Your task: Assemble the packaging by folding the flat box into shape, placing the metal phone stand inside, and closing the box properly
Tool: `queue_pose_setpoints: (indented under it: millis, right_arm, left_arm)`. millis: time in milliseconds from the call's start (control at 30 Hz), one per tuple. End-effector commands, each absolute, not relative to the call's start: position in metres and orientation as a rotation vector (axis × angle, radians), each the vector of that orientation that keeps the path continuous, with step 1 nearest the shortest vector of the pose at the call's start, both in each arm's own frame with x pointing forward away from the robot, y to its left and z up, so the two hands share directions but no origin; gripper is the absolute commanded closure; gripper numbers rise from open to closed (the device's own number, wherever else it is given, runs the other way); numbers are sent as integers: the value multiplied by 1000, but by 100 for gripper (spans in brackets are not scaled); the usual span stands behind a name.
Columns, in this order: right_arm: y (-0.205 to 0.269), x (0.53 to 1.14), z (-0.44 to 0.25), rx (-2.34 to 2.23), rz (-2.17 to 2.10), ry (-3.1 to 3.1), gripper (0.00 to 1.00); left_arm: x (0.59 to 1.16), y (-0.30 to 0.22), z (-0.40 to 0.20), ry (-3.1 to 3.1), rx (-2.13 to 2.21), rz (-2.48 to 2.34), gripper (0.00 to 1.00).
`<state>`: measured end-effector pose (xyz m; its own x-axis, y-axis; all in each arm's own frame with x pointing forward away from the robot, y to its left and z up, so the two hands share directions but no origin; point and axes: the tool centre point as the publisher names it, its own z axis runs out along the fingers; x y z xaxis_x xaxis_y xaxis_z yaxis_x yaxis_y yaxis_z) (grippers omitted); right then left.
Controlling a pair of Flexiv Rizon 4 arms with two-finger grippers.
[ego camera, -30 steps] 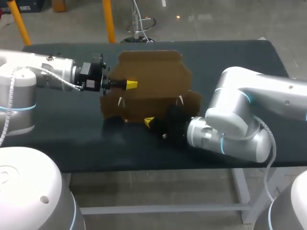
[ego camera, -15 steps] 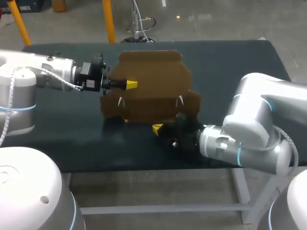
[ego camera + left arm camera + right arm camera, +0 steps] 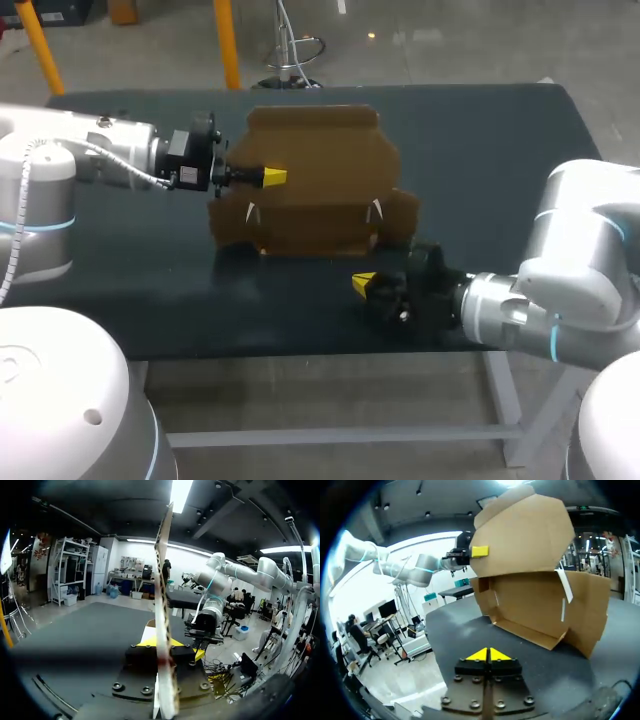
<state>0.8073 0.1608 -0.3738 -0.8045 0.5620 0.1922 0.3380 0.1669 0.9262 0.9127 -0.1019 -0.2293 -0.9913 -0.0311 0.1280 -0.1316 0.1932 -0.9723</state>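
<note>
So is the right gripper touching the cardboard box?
Apart. The right wrist view shows bare table between the right gripper and the cardboard box ahead of it; the head view shows the same gap.

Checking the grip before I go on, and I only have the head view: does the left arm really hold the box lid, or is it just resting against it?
Observer: It holds it. The left wrist view shows the lid edge-on between the jaws of the left gripper, pinched from both sides.
Operator: And the right jaws?
Observer: The right wrist view shows the right gripper shut, yellow tips together, with nothing between them.
Operator: Is it touching anything?
Observer: No. In that view the tray sits ahead of it, with bare table between.
</note>
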Motion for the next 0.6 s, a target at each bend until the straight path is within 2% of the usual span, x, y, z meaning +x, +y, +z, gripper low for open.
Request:
queue_pose_setpoints:
  millis: [33,533,600]
  right_arm:
    - [117,789,-360,847,1720,2276,100]
    - [56,776,-354,796,1565,2283,100]
    - [47,777,-353,801,1545,2268,90]
  left_arm:
    - [913,-102,-233,-2363,161,1939,100]
    - [913,-102,-233,-2363,161,1939,100]
    - [913,-102,-233,-2363,161,1939,100]
